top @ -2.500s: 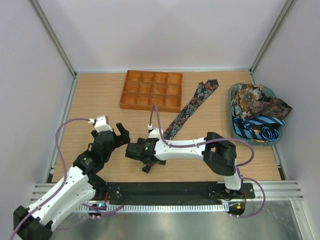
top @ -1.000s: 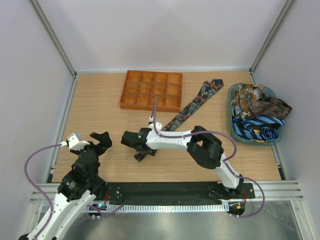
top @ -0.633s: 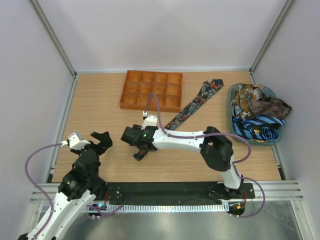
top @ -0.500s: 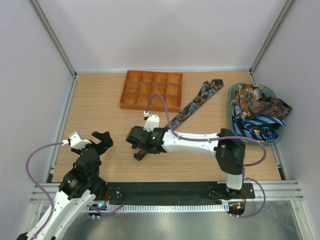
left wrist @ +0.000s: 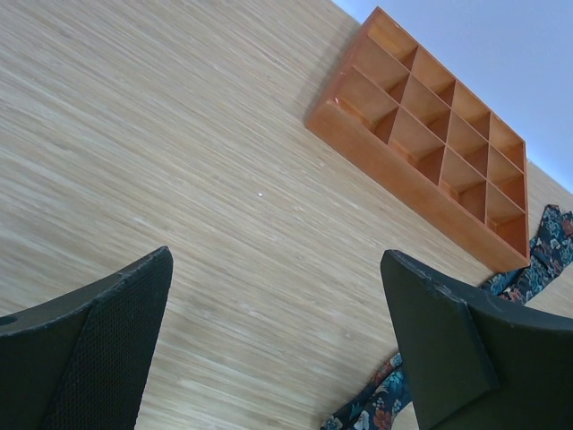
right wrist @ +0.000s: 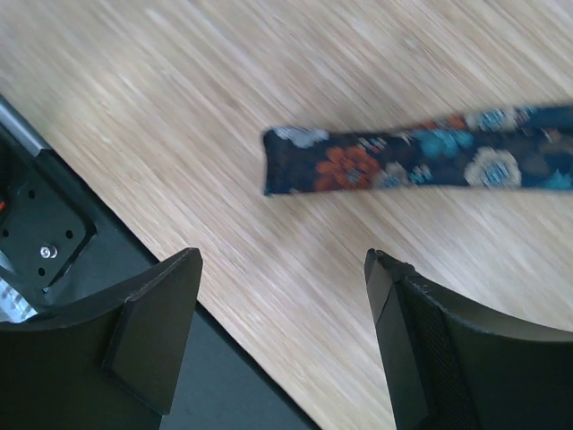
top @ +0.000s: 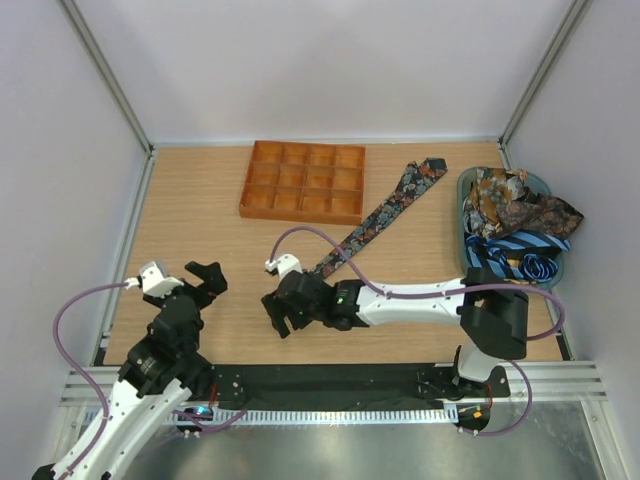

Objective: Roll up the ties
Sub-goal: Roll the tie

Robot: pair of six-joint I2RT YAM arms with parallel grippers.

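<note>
One floral tie (top: 385, 210) lies flat in a long diagonal, its wide pointed end near the basket and its narrow end running under my right arm. In the right wrist view that narrow end (right wrist: 358, 166) lies on the wood just beyond my open right gripper (right wrist: 282, 278), with nothing between the fingers. From above, the right gripper (top: 280, 318) hovers near the table's front edge. My left gripper (top: 208, 280) stands wide open and empty at the front left. In the left wrist view, the left gripper (left wrist: 273, 269) has a bit of the tie (left wrist: 376, 408) beside its right finger. More ties (top: 520, 215) are heaped at the right.
An orange gridded tray (top: 303, 180) sits at the back centre, also in the left wrist view as the tray (left wrist: 430, 134). A teal basket (top: 463, 215) at the right holds the heap of ties. A black strip and metal rail (right wrist: 45, 233) run along the near edge.
My right gripper has closed a little and barely moved, still beside the tie's narrow end, its elbow swinging right. The left arm pulled back to the left earlier and has since kept still.
</note>
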